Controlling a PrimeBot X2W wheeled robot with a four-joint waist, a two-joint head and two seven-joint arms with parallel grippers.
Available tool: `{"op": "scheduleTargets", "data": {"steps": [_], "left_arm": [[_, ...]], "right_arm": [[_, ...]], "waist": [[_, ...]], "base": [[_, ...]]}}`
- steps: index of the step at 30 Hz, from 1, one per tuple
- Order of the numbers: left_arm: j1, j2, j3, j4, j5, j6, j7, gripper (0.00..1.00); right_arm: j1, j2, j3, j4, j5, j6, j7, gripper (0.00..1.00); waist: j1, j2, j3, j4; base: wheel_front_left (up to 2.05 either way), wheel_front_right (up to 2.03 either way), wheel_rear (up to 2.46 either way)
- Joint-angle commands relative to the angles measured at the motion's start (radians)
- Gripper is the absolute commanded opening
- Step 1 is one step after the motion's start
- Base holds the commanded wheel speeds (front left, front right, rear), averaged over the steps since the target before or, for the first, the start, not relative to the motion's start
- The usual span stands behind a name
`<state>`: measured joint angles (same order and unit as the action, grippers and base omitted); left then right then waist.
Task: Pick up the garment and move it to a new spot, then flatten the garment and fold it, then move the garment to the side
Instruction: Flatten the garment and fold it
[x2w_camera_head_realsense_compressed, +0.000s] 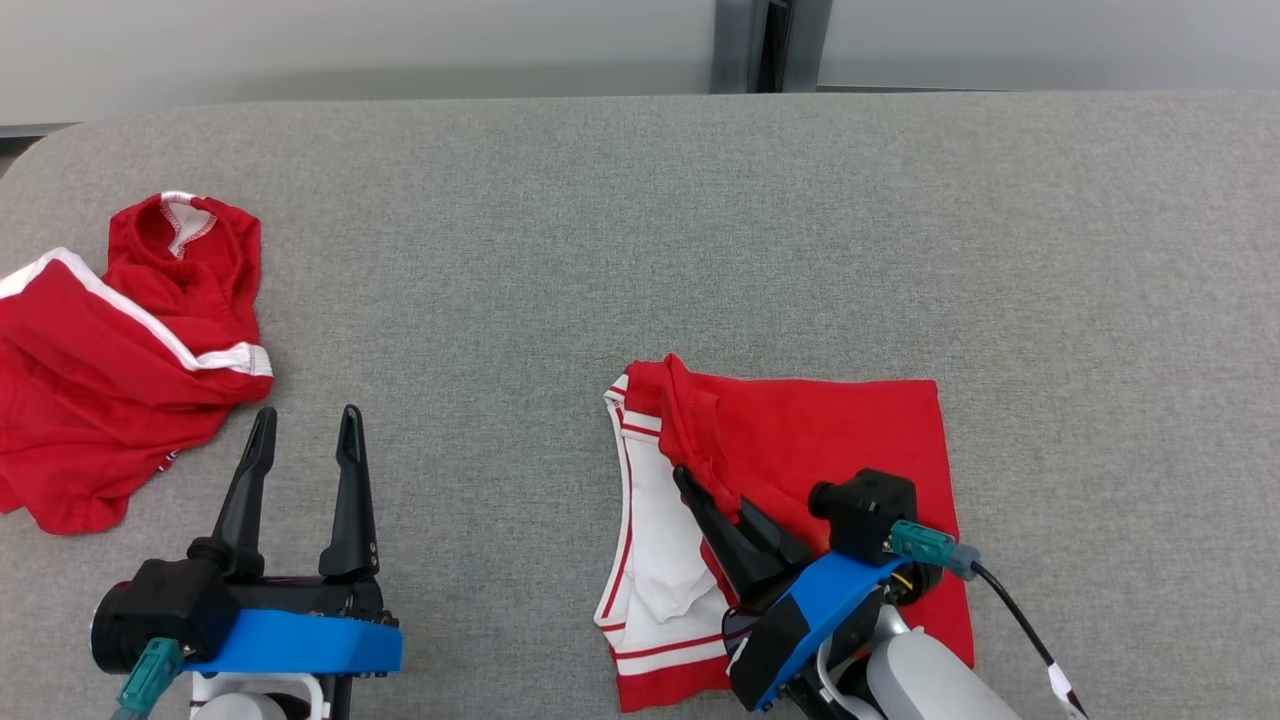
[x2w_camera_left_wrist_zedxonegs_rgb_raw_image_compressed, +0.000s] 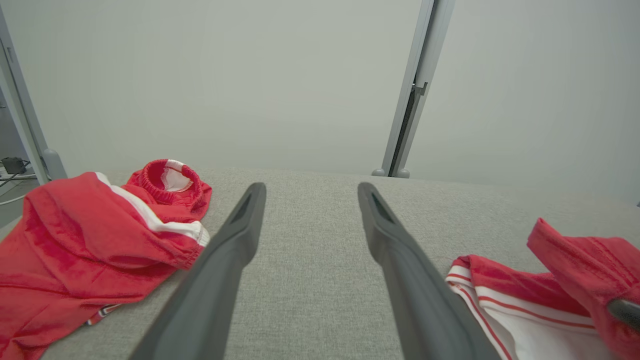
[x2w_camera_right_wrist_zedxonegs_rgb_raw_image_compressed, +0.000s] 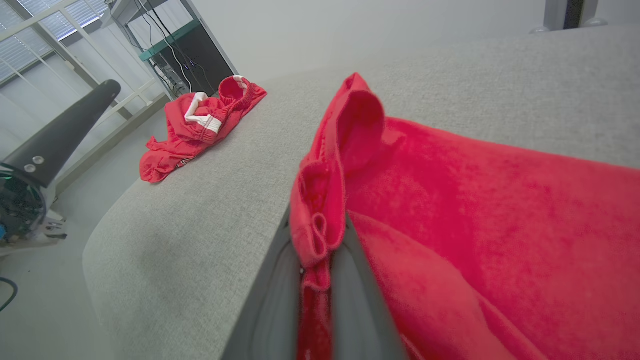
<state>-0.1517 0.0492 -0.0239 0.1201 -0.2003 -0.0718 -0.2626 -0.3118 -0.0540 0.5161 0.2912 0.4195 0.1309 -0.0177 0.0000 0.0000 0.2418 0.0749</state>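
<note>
On the grey bench (x2w_camera_head_realsense_compressed: 640, 200), right of centre and toward me, lies the red garment (x2w_camera_head_realsense_compressed: 840, 430). One red layer is folded flat into a near-square, and beside its left side I see a white panel edged with thin red stripes. My right jaws are clamped on a bunched red edge, which stands up in a ridge over that white panel. My left jaws stand wide apart above bare grey fabric, holding nothing, just beside a second red garment (x2w_camera_head_realsense_compressed: 110, 360), crumpled, with a white band.
</note>
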Motion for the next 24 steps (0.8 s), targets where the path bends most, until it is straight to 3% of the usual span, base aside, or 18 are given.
{"op": "scheduleTargets", "data": {"steps": [1, 2, 10, 19, 24], "left_arm": [[-0.007, 0.003, -0.001, 0.002, -0.008, 0.007, -0.003, 1.0], [-0.005, 0.003, -0.003, 0.002, -0.01, 0.008, -0.003, 1.0], [0.002, 0.003, -0.012, 0.009, -0.015, 0.01, -0.003, 1.0], [0.018, 0.003, -0.005, 0.017, 0.002, 0.011, -0.003, 1.0], [0.026, 0.003, 0.003, 0.026, 0.022, 0.017, -0.003, 1.0]], "right_arm": [[-0.019, 0.004, 0.003, 0.013, 0.005, 0.0, -0.015, 0.3], [-0.021, 0.005, 0.005, 0.016, 0.009, 0.0, -0.025, 1.0], [-0.036, -0.003, -0.075, 0.01, 0.015, 0.0, -0.15, 1.0], [0.009, -0.065, -0.309, -0.041, -0.129, 0.0, -0.241, 1.0], [0.069, -0.057, -0.423, -0.094, -0.198, 0.0, -0.247, 1.0]], "waist": [[0.0, 0.0, -0.001, -0.001], [0.0, 0.0, -0.002, -0.002], [0.0, 0.0, -0.022, -0.027], [0.0, 0.0, -0.071, -0.072], [0.0, 0.0, -0.102, -0.095]], "base": [[0.0, 0.0, 0.0], [0.0, 0.0, 0.0], [0.0, 0.0, 0.0], [0.0, 0.0, 0.0], [0.0, 0.0, 0.0]]}}
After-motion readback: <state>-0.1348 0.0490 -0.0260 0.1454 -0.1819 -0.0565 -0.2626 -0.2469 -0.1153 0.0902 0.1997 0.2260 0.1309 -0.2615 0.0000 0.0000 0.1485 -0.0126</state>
